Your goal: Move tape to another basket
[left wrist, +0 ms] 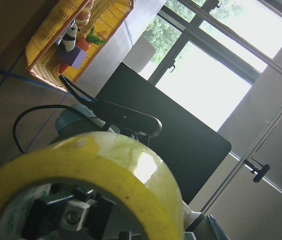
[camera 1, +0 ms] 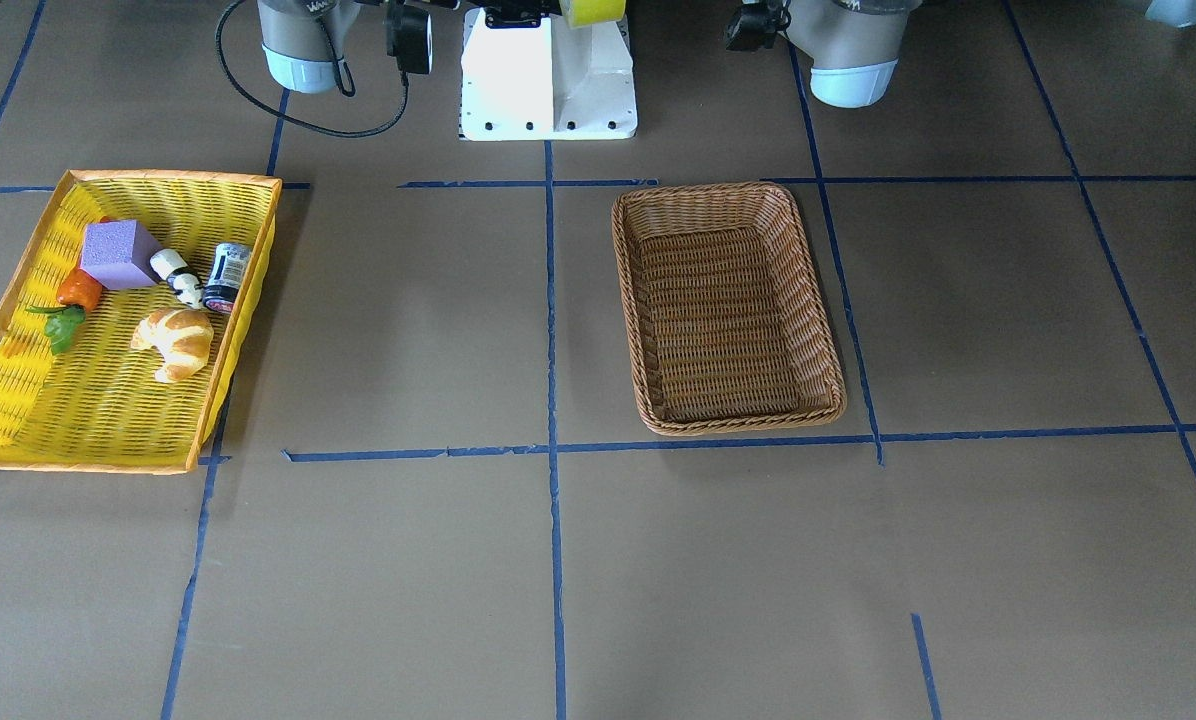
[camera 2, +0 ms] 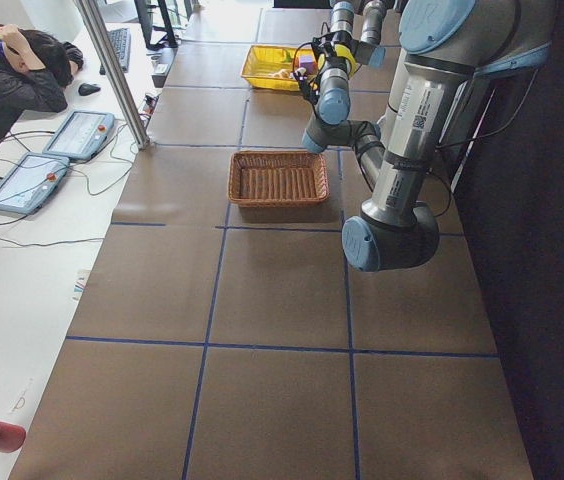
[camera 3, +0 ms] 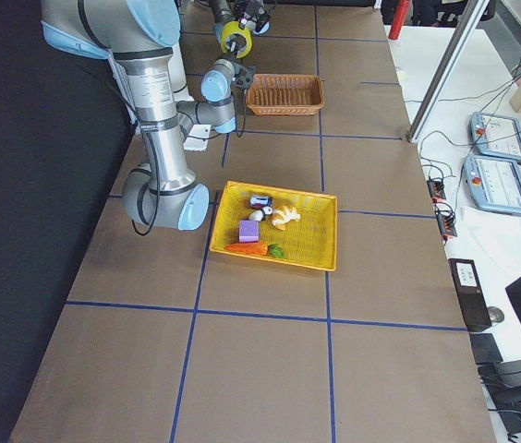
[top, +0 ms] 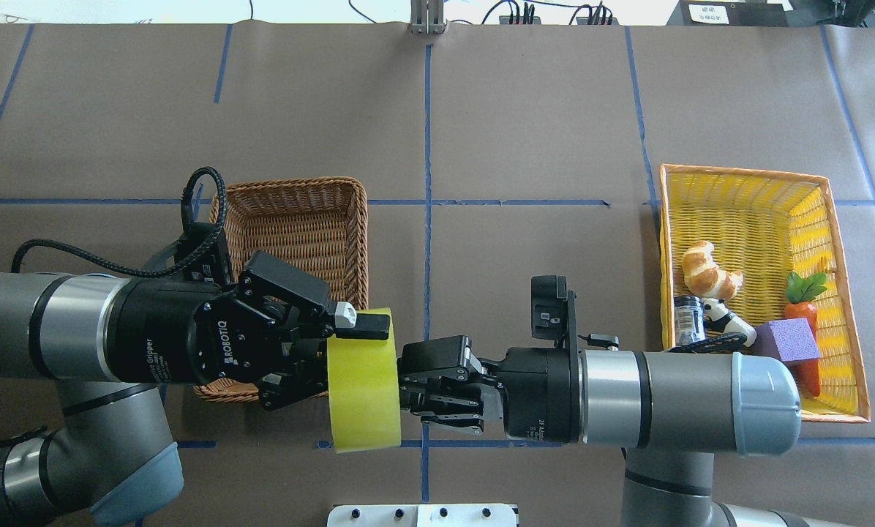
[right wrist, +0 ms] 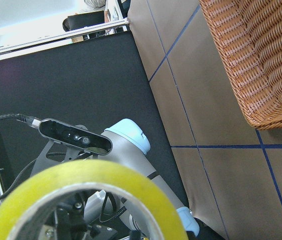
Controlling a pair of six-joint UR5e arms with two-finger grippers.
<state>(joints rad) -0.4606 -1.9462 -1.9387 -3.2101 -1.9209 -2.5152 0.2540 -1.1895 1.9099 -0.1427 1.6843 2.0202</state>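
Note:
The tape, a wide yellow-green roll, hangs on edge in the air between both grippers, near the robot's base. My left gripper is shut on the roll's far wall, with one finger pad lying over its outer face. My right gripper faces the roll's other side. Its jaws stand apart and its tips are hidden at the roll's rim. The roll fills the bottom of the left wrist view and the right wrist view. The brown wicker basket sits empty just beyond my left gripper.
The yellow mesh basket at the table's right holds a croissant, a can, a purple block, a carrot and a small black-and-white toy. The white robot base is at the near edge.

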